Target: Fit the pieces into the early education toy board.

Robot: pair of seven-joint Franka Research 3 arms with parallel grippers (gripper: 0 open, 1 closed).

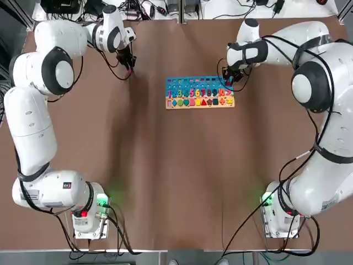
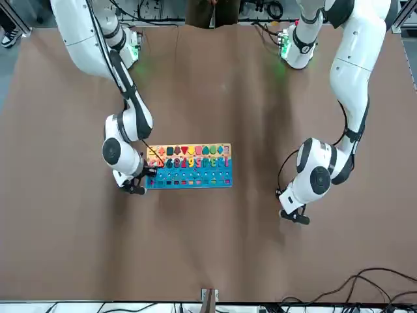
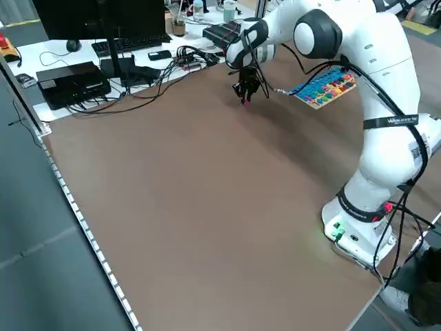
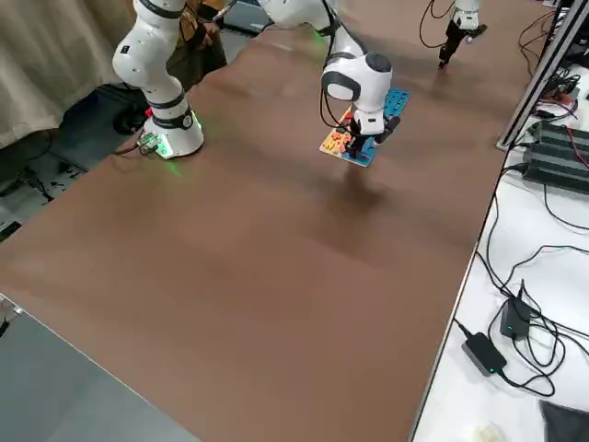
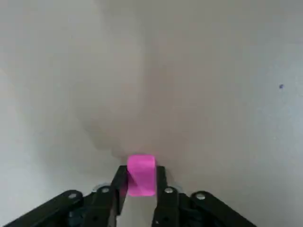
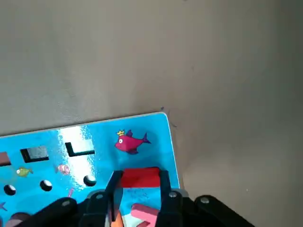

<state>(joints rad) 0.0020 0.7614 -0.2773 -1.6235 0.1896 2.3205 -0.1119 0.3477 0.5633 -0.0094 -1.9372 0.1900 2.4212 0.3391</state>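
The early education toy board (image 1: pixel 199 92) lies flat on the brown table (image 1: pixel 165 176), toward the far side from the arm bases and a little toward the robot's right. Its blue part faces away from the robot, and the tan edge with its row of coloured shapes faces the bases.

The right pincer (image 1: pixel 228 83) is down at the board's right end, over the blue part near the far corner. In the right wrist view its fingers (image 6: pixel 112 187) are clamped on a red piece (image 6: pixel 140 178) — a flat red block held just above the blue surface, beside a printed magenta fish (image 6: pixel 131 140). A pink piece (image 6: pixel 144 213) shows on the board close under the fingers.

The left pincer (image 1: pixel 128 63) is well apart from the board, out over bare table on the robot's left, toward the far edge. It grips a magenta piece (image 5: pixel 140 174) between its fingertips; the block stands up between the two fingers (image 5: pixel 163 187), and only plain table lies beyond it. From the left side the same pincer (image 3: pixel 244 92) hangs just above the table surface, with the board (image 3: pixel 324 88) farther off to its right.
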